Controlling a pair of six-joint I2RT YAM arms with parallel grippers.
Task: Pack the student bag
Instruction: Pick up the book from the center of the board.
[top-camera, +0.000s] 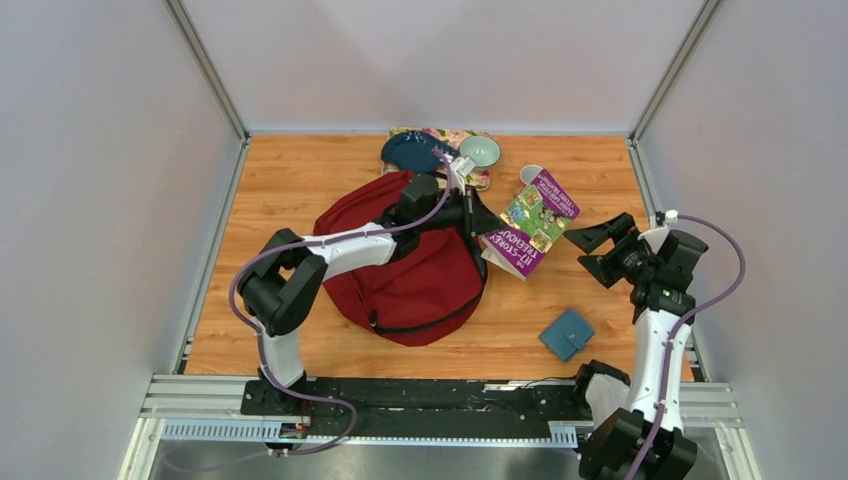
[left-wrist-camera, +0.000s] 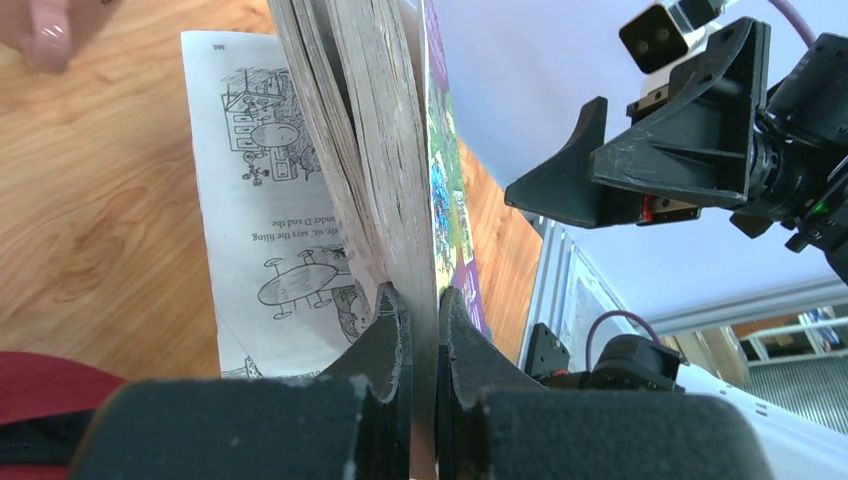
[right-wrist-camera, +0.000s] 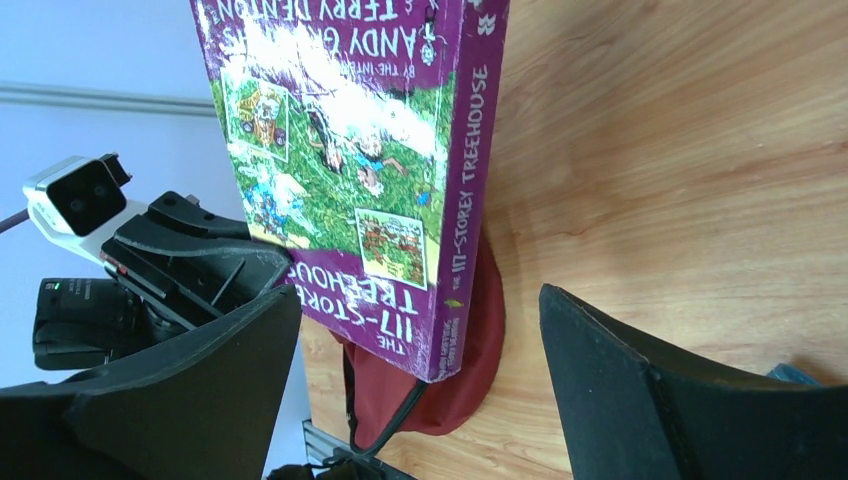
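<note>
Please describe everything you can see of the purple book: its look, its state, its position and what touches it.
The book is a thick paperback with a purple cover, colourful cartoon panels and the title "The 117-Storey Treehouse" on front and spine. Its page edges look yellowed, and one illustrated page splays away from the rest. It is tilted, just right of the student bag. The left gripper is shut on its edge. The right gripper is open, facing it, not touching.
</note>
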